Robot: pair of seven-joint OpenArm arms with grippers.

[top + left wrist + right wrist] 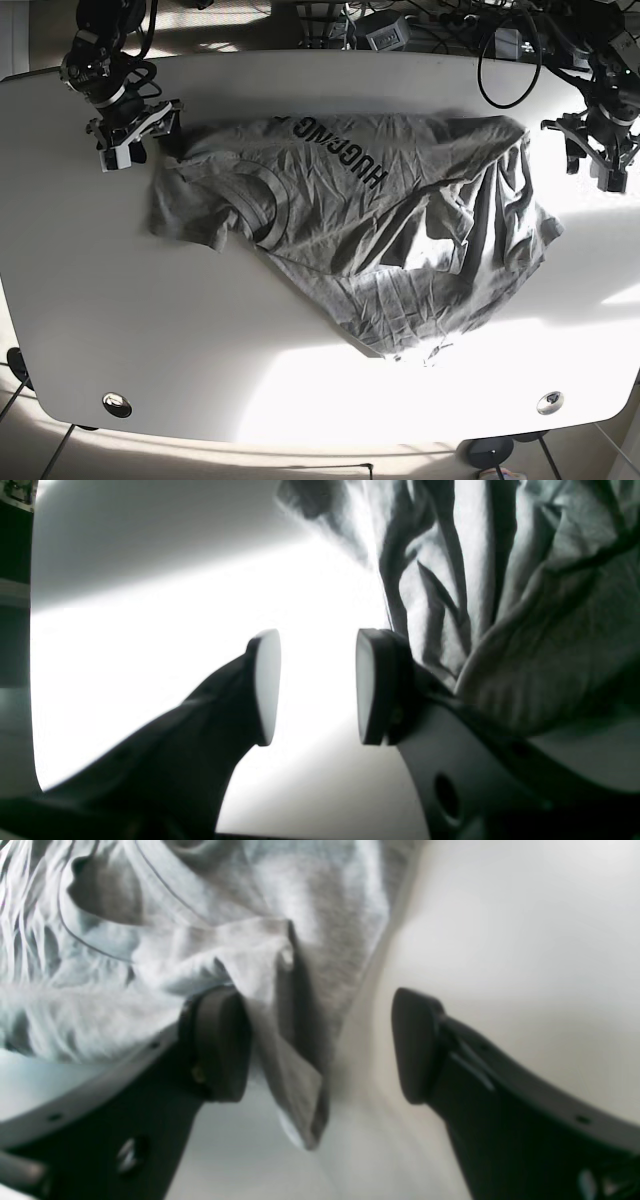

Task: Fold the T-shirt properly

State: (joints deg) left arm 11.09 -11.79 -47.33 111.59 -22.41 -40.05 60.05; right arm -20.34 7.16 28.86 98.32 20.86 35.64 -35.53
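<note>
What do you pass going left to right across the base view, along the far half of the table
Right gripper → T-shirt with black lettering → left gripper, all over the white table.

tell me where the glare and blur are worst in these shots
Left wrist view: the table is blown out to pure white behind the open left gripper, though the T-shirt folds stay readable. Right wrist view: soft, smeared focus across the cloth and the right gripper. Base view: hard sunlight patches on the table's right side, with deep wrinkle shadows on the shirt.
</note>
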